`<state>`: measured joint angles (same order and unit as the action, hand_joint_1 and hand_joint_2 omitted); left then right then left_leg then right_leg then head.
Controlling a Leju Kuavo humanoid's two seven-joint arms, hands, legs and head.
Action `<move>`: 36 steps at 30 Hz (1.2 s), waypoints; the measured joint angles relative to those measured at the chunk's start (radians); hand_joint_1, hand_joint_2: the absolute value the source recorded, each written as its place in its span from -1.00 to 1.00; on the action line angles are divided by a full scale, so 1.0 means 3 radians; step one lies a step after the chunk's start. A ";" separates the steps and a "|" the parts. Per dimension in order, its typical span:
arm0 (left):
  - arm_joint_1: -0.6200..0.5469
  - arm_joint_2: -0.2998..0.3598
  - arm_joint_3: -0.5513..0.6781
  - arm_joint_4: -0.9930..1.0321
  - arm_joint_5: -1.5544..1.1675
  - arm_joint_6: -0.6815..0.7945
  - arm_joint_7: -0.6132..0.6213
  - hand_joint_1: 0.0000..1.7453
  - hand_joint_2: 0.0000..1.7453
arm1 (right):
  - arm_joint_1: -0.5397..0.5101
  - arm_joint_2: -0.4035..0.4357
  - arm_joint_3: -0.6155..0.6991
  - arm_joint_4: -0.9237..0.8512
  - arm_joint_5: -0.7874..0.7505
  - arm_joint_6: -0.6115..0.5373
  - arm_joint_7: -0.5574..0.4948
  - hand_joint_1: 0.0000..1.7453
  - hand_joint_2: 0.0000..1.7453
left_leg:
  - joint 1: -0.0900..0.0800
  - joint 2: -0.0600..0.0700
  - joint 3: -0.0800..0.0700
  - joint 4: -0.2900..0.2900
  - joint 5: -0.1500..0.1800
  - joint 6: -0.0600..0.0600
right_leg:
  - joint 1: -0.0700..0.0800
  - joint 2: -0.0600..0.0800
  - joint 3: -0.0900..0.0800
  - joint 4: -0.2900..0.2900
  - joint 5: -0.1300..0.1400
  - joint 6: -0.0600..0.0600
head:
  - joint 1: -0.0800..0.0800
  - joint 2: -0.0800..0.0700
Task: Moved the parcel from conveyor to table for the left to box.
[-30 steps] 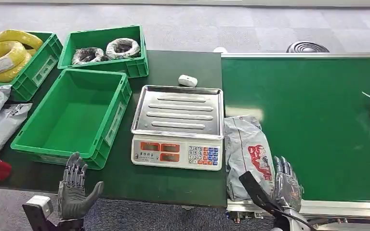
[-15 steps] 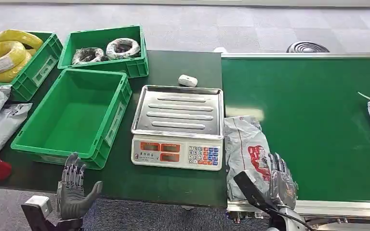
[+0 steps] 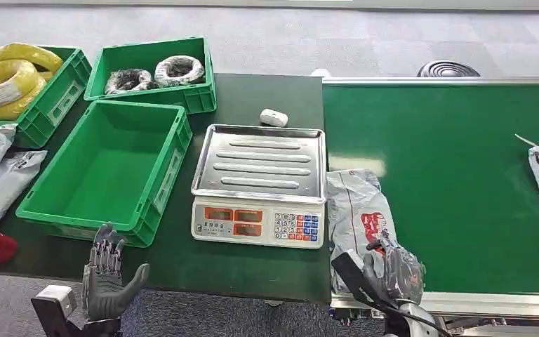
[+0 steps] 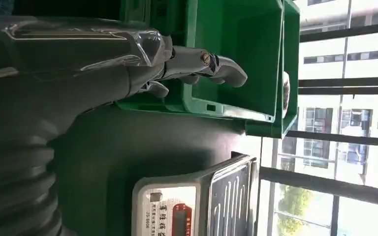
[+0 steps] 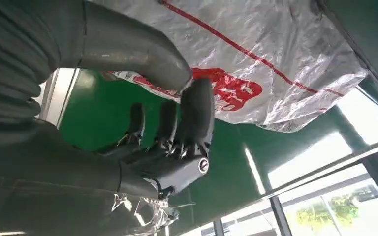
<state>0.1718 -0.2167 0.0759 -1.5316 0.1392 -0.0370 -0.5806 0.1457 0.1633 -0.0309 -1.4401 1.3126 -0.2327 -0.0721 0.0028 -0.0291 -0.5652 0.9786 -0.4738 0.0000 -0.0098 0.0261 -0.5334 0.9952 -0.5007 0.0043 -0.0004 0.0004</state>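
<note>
right robot hand (image 3: 393, 267) curling beside parcel (image 3: 358, 225), thumb meeting fingertips (image 5: 197, 105) in wrist view

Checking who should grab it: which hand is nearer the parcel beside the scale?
Right. The right hand is at the parcel's near end on the conveyor. The left hand hovers off the table's front edge, left of the scale.

We see our right robot hand (image 5: 167, 142) with fingers curled inward, thumb (image 5: 128, 51) arched over them, hovering beside the crinkled white parcel (image 5: 275, 64) with red print, which lies on the green conveyor belt (image 5: 98, 113).
</note>
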 measured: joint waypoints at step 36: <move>-0.0126 0.0009 -0.0022 0.0015 0.0025 0.0062 0.0056 -1.00 1.00 | -0.1041 -0.0024 -0.0169 0.2412 -0.0123 -0.0710 0.0104 -1.00 1.00 | 0.0000 0.0002 0.0025 0.0000 -0.0001 0.0001 | 0.0000 0.0001 0.0020 -0.0003 -0.0001 0.0000 | 0.0000 -0.0001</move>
<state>0.1340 -0.2140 0.0694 -1.5270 0.1469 -0.0183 -0.5638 -0.1665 0.1560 -0.0816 -0.7164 1.2757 -0.4456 -0.0408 0.0029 -0.0285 -0.5576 0.9785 -0.4740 0.0002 -0.0098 0.0263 -0.5273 0.9943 -0.5010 0.0045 -0.0004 0.0000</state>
